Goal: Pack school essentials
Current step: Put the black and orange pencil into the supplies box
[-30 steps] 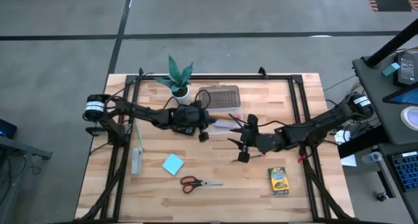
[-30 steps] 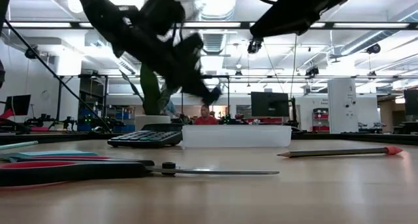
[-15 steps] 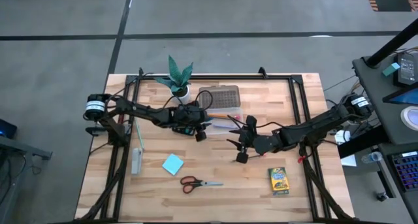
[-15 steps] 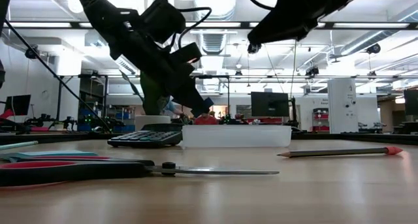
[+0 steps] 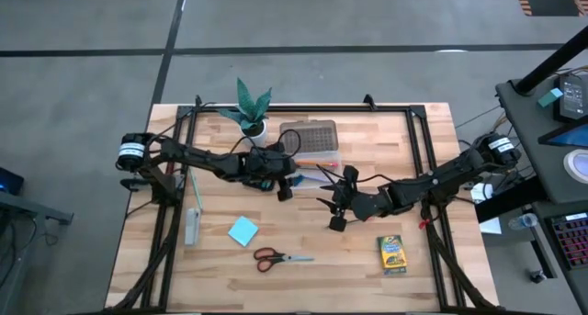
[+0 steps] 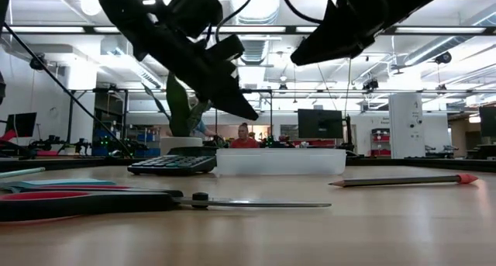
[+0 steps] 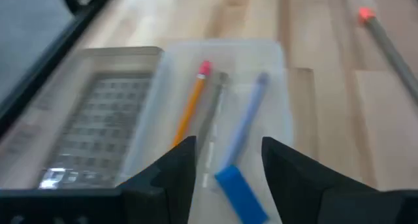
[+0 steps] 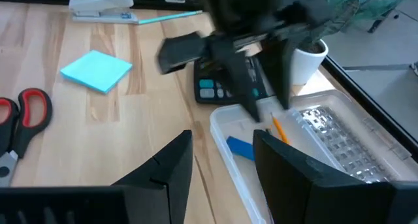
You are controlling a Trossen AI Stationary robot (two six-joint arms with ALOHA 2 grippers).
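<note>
A clear plastic box (image 7: 215,119) stands behind the table's middle. In it lie an orange pencil (image 7: 191,103), a grey pen, a blue pen (image 7: 247,119) and a small blue eraser (image 7: 238,194). My left gripper (image 5: 285,182) hangs open and empty just above the box's near left end. My right gripper (image 5: 335,211) is open and empty, raised near the table's middle, to the right of the left gripper. The light-blue note pad (image 5: 243,230), red-handled scissors (image 5: 278,257) and crayon box (image 5: 392,253) lie flat near the front. A pencil (image 6: 403,180) lies loose on the table.
The grey lid (image 5: 309,135) lies behind the box, and the potted plant (image 5: 250,108) stands at the far edge. A dark calculator (image 8: 209,87) lies left of the box. A white stapler (image 5: 191,227) and a teal pen (image 5: 193,188) lie at the left. People show in the room beyond.
My left gripper has dipped toward the clear box and come up again, ending at about the same height as a second ago. My right gripper has come down a little.
</note>
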